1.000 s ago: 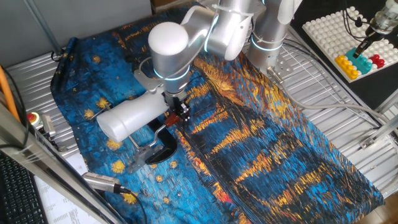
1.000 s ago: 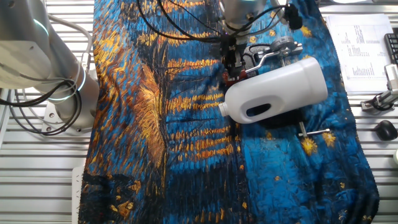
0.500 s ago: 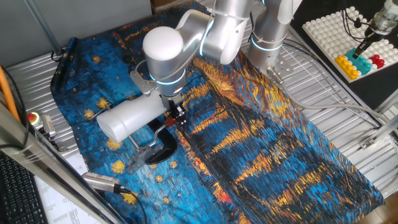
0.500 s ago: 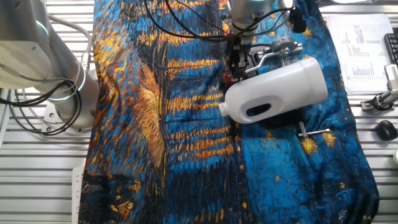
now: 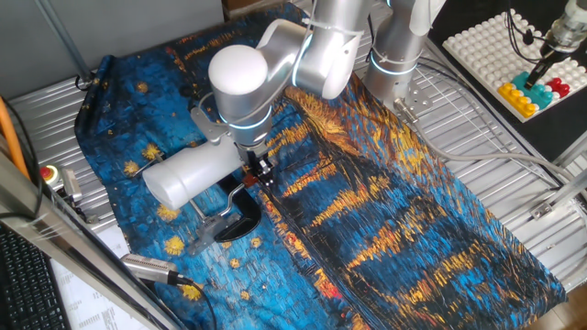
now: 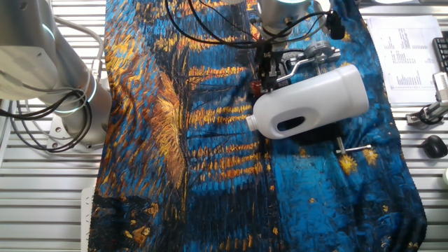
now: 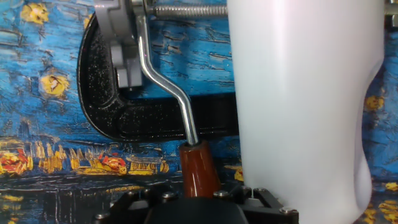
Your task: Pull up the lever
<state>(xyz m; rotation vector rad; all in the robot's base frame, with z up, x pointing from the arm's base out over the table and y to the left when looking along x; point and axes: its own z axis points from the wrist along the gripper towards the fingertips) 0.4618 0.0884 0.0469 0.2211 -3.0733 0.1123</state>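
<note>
- Blue-and-orange painted cloth (image 5: 413, 220) covers the counter (image 5: 55, 101), ribbed bare metal showing at the left edge of one fixed view.
- Far left, that view: red round button (image 5: 48, 173) on the counter edge; silver rod with a cable (image 5: 151, 269) lower left, lying on the cloth edge.
- Left of centre: white plastic cylinder (image 5: 193, 171) lying tilted, its near end toward the lower left; black base (image 5: 240, 220) below it with a silver bracket piece.
- Centre: end effector (image 5: 259, 171) pointing down just right of the cylinder, under the arm's round white joint (image 5: 240, 78).
- Lever (image 7: 163, 78): in the hand view, slim bent silver arm runs from a grey pivot block at upper left down to the dark-red knob (image 7: 199, 168) at bottom centre; black base behind it, white cylinder filling the right half of the frame.
- Knob's lower end goes into the black end effector body at the bottom edge; fingertips not visible there, the grip is partly open at the knob and contact cannot be confirmed.
- Other fixed view: end effector (image 6: 269, 70) at upper centre, small red knob (image 6: 257, 85) at its left side, lever arm (image 6: 301, 61) running right toward a grey round part; white cylinder (image 6: 311, 101) just below and right.
- Upper right, first fixed view: white peg tray (image 5: 500, 50) with yellow, teal and red pieces, well apart from the lever.
- Right edge, other fixed view: printed paper (image 6: 409, 59), black round object (image 6: 435, 145).
</note>
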